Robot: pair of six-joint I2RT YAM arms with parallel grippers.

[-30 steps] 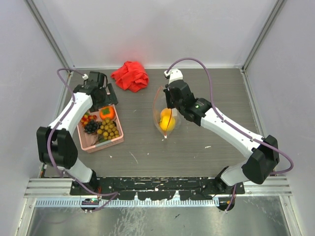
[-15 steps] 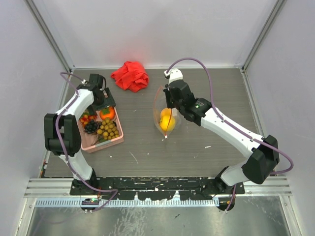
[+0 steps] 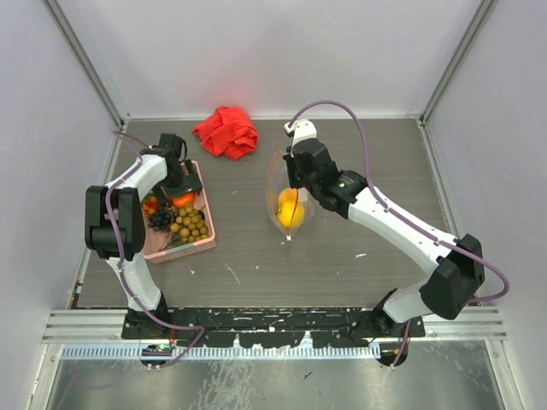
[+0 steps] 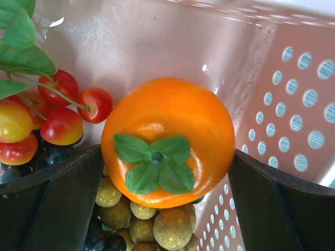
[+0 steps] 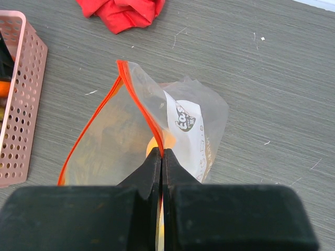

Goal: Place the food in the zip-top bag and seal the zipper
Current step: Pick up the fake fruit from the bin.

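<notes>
The clear zip-top bag [image 3: 286, 201] stands open mid-table with the yellow lemon [image 3: 289, 209] inside. My right gripper [image 3: 295, 184] is shut on its orange-red zipper strip [image 5: 138, 104], holding the mouth up; the bag [image 5: 193, 125] hangs below the closed jaws [image 5: 162, 152]. My left gripper [image 3: 182, 190] is open, down in the pink basket. Its fingers closely flank the orange [image 4: 167, 141], which rests beside the olive-brown grapes [image 4: 157, 225]. Red berries [image 4: 63, 112] lie to the left, with dark ones beneath.
The pink perforated basket [image 3: 205, 243] sits at the left; its wall [image 4: 293, 104] is close beside my left gripper's right finger. A crumpled red cloth [image 3: 226, 132] lies at the back. Enclosure walls stand on three sides.
My left gripper has moved from the basket's far edge down into the basket, and now straddles the orange. The right arm and bag have not moved.
</notes>
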